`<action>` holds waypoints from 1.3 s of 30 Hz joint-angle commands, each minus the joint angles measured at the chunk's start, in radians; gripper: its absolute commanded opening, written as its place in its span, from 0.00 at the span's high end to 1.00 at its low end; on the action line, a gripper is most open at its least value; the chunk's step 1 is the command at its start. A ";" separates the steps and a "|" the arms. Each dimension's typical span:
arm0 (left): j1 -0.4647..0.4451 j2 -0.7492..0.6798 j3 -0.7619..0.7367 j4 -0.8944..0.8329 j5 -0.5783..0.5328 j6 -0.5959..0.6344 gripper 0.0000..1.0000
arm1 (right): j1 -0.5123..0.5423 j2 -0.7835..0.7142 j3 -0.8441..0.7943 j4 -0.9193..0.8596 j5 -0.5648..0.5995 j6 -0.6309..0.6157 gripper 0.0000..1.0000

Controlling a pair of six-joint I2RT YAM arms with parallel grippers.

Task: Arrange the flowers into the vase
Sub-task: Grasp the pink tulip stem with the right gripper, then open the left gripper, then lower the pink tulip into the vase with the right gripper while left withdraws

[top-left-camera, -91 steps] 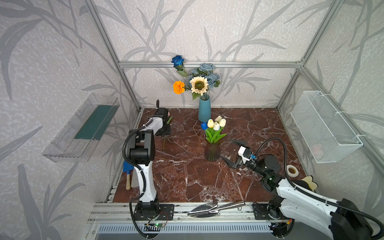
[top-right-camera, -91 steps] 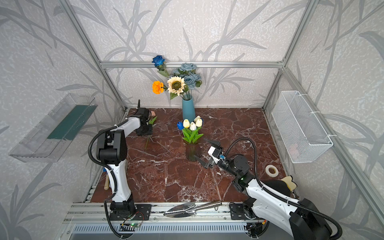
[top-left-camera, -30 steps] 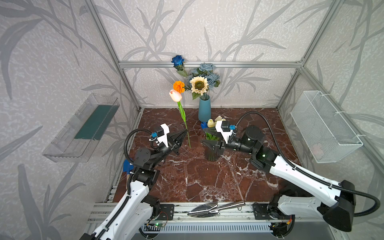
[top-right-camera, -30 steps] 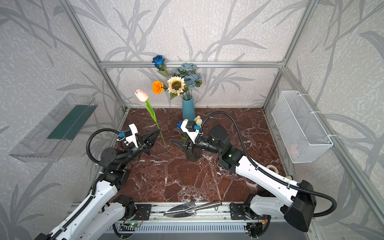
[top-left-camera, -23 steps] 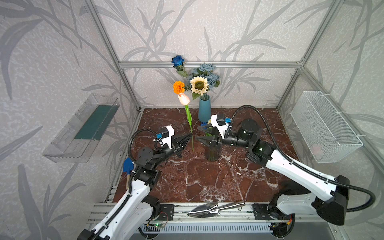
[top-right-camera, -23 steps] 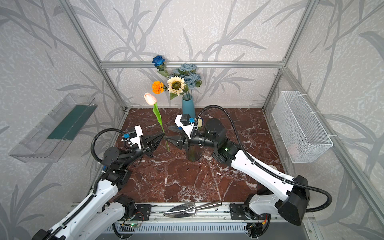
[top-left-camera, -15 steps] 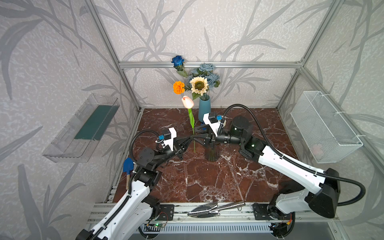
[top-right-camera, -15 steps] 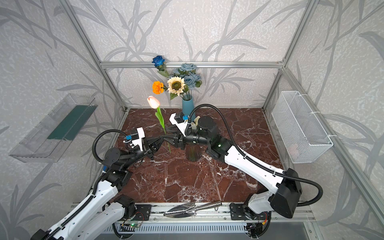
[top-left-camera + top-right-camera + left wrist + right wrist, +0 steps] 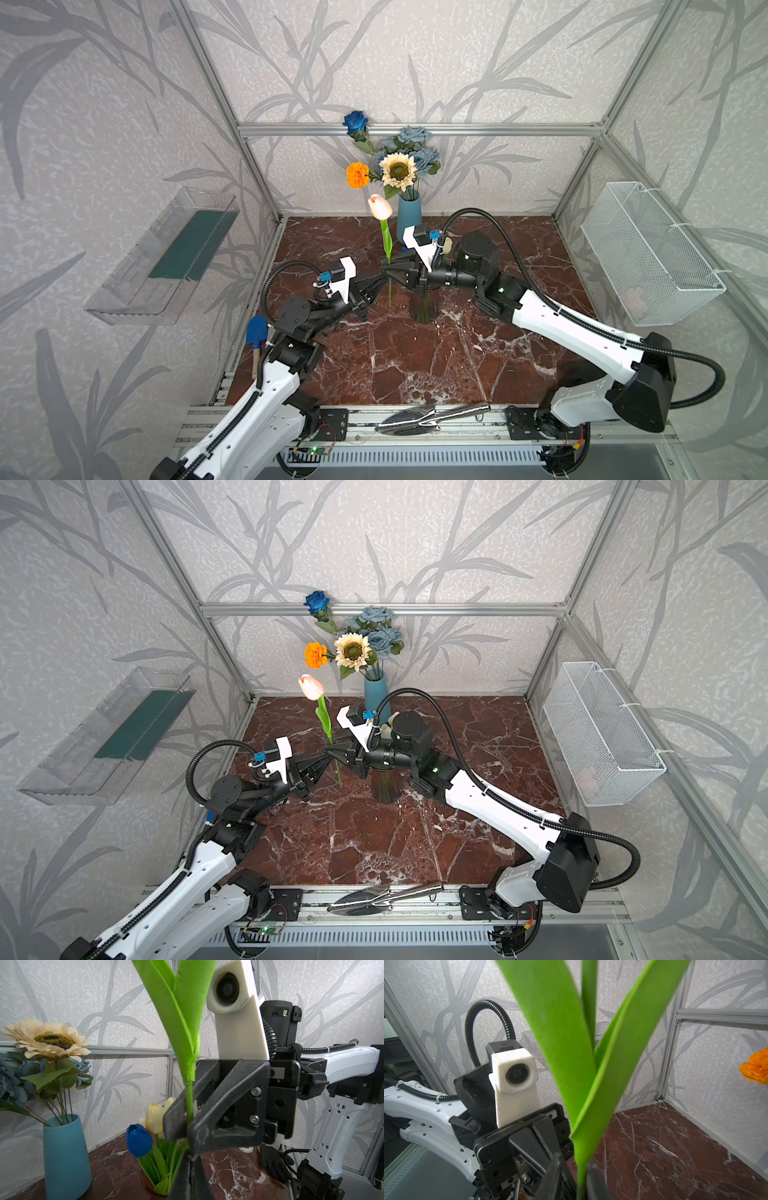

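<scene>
A pink tulip (image 9: 380, 206) (image 9: 311, 687) stands upright above the marble floor, left of a dark glass vase (image 9: 424, 307) that holds small blue (image 9: 138, 1139) and cream tulips. My left gripper (image 9: 380, 284) (image 9: 190, 1158) is shut on its green stem (image 9: 189, 1101). My right gripper (image 9: 388, 270) (image 9: 580, 1180) reaches in from the other side and is still a little open around the same stem just above, under the leaves (image 9: 571, 1064). Behind, a blue vase (image 9: 409, 212) (image 9: 376, 696) holds a sunflower (image 9: 398, 169), a marigold (image 9: 357, 174) and blue roses (image 9: 413, 137).
A metal trowel (image 9: 432, 415) lies on the front rail. A blue trowel (image 9: 256, 332) sits at the floor's left edge. On the right wall hangs a white wire basket (image 9: 648, 253), on the left wall a clear tray (image 9: 166, 253). The right arm passes over the glass vase.
My left gripper has carried the pink tulip right, toward the glass vase. The right arm has reached in over that vase and its jaws are around the stem, not yet shut.
</scene>
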 commanded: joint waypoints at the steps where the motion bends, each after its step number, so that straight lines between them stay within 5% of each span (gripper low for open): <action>1: -0.005 -0.009 0.008 0.007 0.005 0.024 1.00 | -0.003 -0.018 0.039 0.034 -0.008 0.005 0.85; 9: -0.007 -0.012 -0.004 0.014 -0.019 0.028 0.99 | -0.002 -0.023 0.036 0.038 -0.024 0.003 1.00; 11: -0.007 -0.020 -0.015 0.027 -0.042 0.026 0.79 | -0.002 -0.035 0.025 0.043 -0.022 -0.004 1.00; 14: -0.006 -0.039 -0.051 0.084 -0.095 0.014 0.27 | -0.002 -0.064 0.007 0.046 -0.007 -0.020 1.00; 16: -0.006 -0.057 -0.079 0.109 -0.145 0.012 0.11 | -0.002 -0.095 -0.013 0.044 0.016 -0.036 1.00; 23: -0.004 -0.104 -0.164 0.142 -0.323 0.010 0.08 | -0.058 -0.249 -0.070 -0.078 0.134 -0.110 1.00; 31: -0.005 -0.001 -0.130 0.124 -0.289 0.043 0.08 | -0.193 -0.297 -0.183 -0.018 0.191 -0.116 1.00; 39: -0.005 0.085 -0.119 0.152 -0.268 0.054 0.08 | -0.212 -0.223 -0.240 0.111 0.230 -0.134 1.00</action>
